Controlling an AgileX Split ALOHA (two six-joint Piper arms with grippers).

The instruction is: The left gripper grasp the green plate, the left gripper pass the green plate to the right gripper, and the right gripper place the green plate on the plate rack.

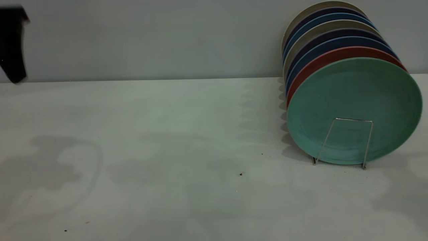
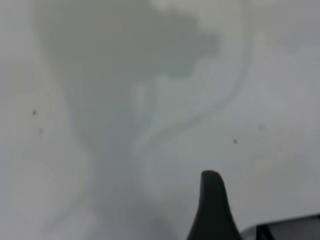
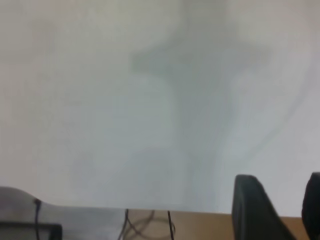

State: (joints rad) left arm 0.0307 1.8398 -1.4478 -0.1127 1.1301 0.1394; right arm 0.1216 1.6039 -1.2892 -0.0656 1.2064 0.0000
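The green plate [image 1: 354,107] stands upright at the front of the plate rack [image 1: 351,140], leaning behind the rack's front wire loop. My left gripper [image 1: 13,50] hangs high at the far left, well away from the plate. Its wrist view shows one black finger [image 2: 212,210] over bare table with nothing beside it, so it is open and empty. My right gripper [image 3: 280,200] is out of the exterior view. Its two dark fingers stand apart over the table's edge, open and empty.
Behind the green plate the rack holds a salmon-pink plate [image 1: 321,60], several blue plates [image 1: 311,50] and cream ones. The grey table [image 1: 167,150] carries only shadows and a few specks. Brown floor with cables [image 3: 150,225] shows past the table edge.
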